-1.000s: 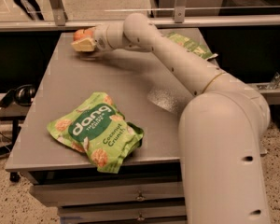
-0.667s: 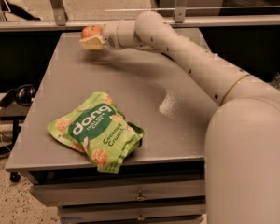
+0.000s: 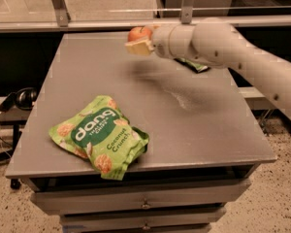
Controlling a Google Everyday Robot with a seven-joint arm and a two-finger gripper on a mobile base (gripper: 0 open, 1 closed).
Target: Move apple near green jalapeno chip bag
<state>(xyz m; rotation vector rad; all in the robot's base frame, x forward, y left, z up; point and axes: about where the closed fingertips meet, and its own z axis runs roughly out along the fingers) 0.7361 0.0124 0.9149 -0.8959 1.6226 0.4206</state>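
The gripper [image 3: 138, 41] hangs in the air over the far part of the grey table [image 3: 199, 130], its fingers closed on the apple [image 3: 136, 32]. The small red-orange fruit sits at the fingertips, clear of the surface, and a soft shadow lies on the tabletop just below it. So the apple is picked up and the carrying step is in hand.

The green jalapeno chip bag [image 3: 198, 66] lies flat on the table back along the wrist from the gripper. It is mostly hidden under the arm, and only a light-green corner with a dark patch shows. It is near the gripper but not under it. The big puffy dang Coconut Crunch bag [image 3: 101, 137] lies well apart from the gripper, toward the near edge of the table, and has no part in the job.

As I judge it, the next move is a short travel toward the wrist side, then a descent to bare table just beside the flat bag. The fingers should open only once the apple rests, since a round fruit let go early may roll.
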